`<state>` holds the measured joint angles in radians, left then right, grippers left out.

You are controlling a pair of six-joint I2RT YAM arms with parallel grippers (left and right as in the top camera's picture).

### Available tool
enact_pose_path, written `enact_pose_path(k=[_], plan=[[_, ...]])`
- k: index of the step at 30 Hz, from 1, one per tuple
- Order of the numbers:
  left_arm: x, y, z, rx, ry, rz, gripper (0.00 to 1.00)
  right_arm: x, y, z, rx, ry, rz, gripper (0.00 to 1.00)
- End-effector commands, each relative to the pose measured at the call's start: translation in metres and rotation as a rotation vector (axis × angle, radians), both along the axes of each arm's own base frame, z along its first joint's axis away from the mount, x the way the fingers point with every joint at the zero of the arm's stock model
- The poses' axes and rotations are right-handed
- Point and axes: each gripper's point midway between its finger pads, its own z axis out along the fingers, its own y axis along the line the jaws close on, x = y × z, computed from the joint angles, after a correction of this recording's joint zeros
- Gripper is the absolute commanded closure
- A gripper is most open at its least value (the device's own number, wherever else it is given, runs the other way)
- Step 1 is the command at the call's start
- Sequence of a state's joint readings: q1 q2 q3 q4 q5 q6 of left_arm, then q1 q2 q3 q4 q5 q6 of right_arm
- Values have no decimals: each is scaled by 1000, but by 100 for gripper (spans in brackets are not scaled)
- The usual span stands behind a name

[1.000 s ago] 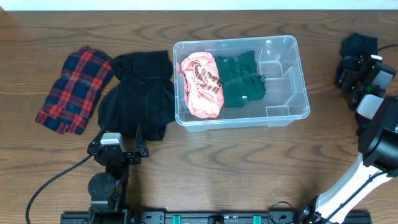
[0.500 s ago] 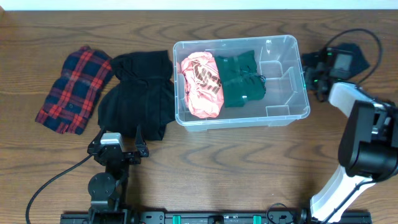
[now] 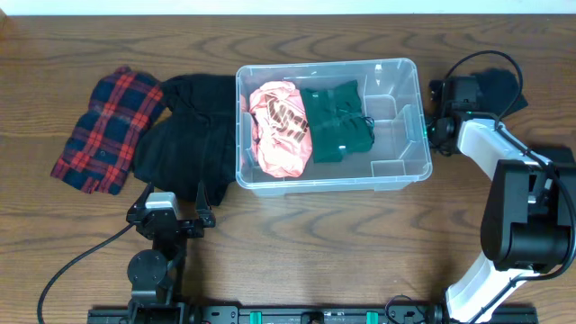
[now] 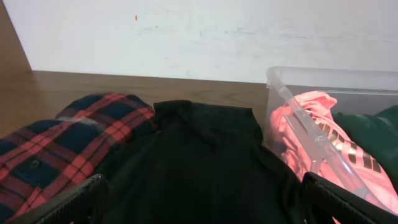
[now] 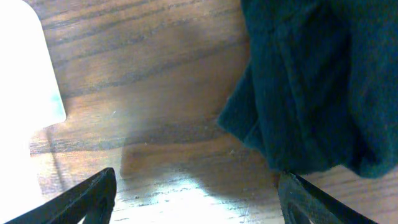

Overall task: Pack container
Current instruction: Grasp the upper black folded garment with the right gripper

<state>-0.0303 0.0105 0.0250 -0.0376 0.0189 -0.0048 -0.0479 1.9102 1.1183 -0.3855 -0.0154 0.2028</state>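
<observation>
**Container in the middle of the table, both grippers open and empty**

The container is being seen upright in the middle of the table. In its left part a pink garment and a green garment are being held side by side, touching each other. A black garment is lying against the left wall of the container, and a plaid shirt is lying just beside that garment, further to the left. The fingers of the left gripper are being held wide apart near the front edge of the black garment, and nothing is being gripped. The right gripper is being held near the right wall of the container. Its fingers are also spread open and empty, above bare wood. A dark cloth is lying near it on the table.
</observation>
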Motion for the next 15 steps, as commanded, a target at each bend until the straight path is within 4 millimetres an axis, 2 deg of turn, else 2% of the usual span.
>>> enact_pose_path(k=[1,5,8,9,12,15], plan=[[-1,3,-17,-11,49,20,2,10,5,35,16,-96,-13,20],[-1,3,-17,-11,49,20,2,27,-17,90,-55,-268,-68,19],[-1,3,-17,-11,49,20,2,31,-59,133,-176,-391,-213,15],[-1,3,-17,-11,49,20,2,30,-71,141,-202,-415,-264,13],[-1,3,-17,-11,49,20,2,27,-105,155,-240,-464,-374,11],[-1,3,-17,-11,49,20,2,23,-134,150,-211,-475,-486,9]])
